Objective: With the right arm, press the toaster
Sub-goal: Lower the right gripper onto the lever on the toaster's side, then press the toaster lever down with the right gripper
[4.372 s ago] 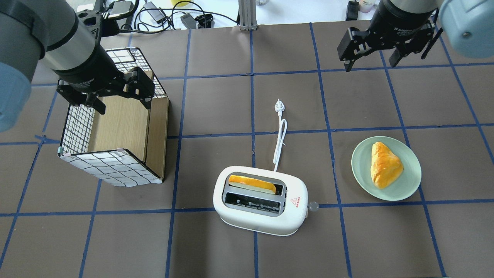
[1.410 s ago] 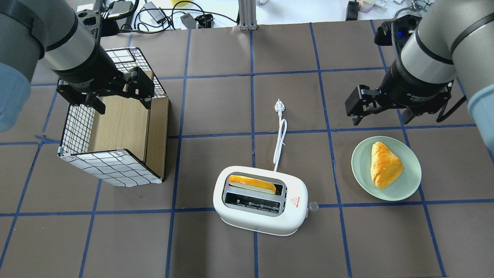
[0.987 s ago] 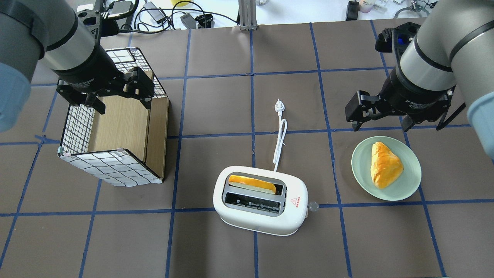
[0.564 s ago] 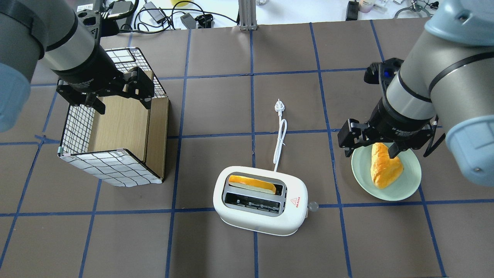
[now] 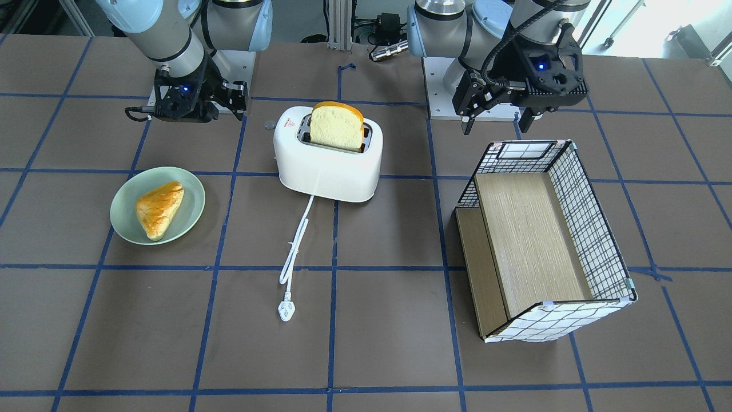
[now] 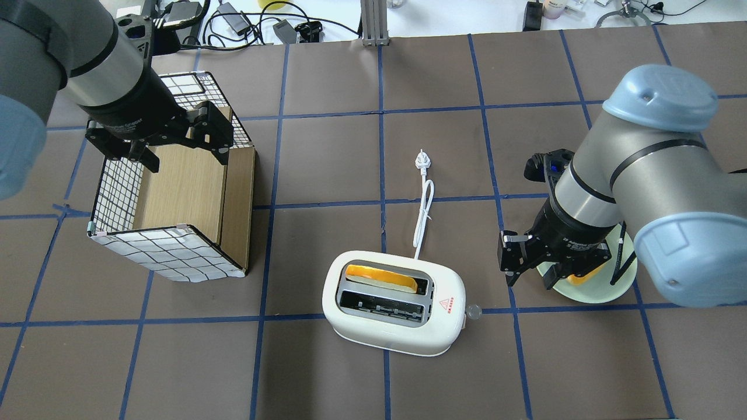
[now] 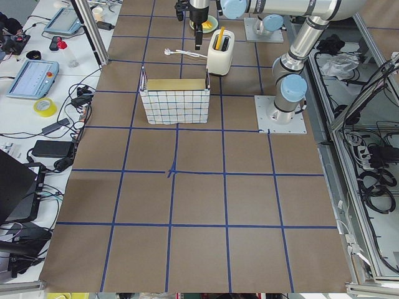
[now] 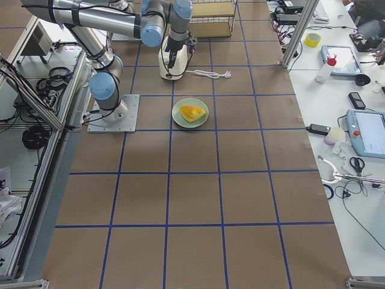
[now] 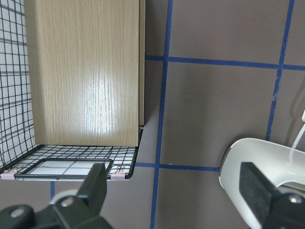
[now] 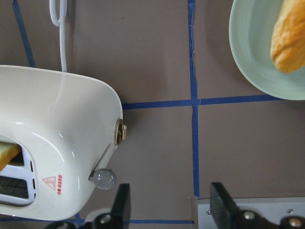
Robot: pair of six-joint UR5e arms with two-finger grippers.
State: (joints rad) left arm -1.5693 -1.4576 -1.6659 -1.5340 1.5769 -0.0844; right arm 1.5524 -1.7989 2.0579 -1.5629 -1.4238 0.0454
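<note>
The white toaster (image 6: 397, 326) stands at the table's near middle, also seen in the front view (image 5: 329, 166) and the right wrist view (image 10: 52, 124). A bread slice (image 6: 380, 278) stands in its far slot. Its lever knob (image 6: 474, 311) sticks out of the right end and shows in the right wrist view (image 10: 104, 178). My right gripper (image 6: 530, 279) is open and empty, just right of that end and apart from it; the wrist view (image 10: 170, 205) shows the knob left of its fingers. My left gripper (image 6: 184, 157) is open over the basket.
A wire basket (image 6: 163, 251) with a wooden liner lies at the left. A green plate (image 6: 595, 291) with a pastry (image 5: 159, 209) sits under my right wrist. The toaster's white cord and plug (image 6: 421, 160) run away from the toaster across the table.
My right arm has swung from the far right corner toward the robot and left, over the plate, and lowered beside the toaster's lever end. The left arm has not moved.
</note>
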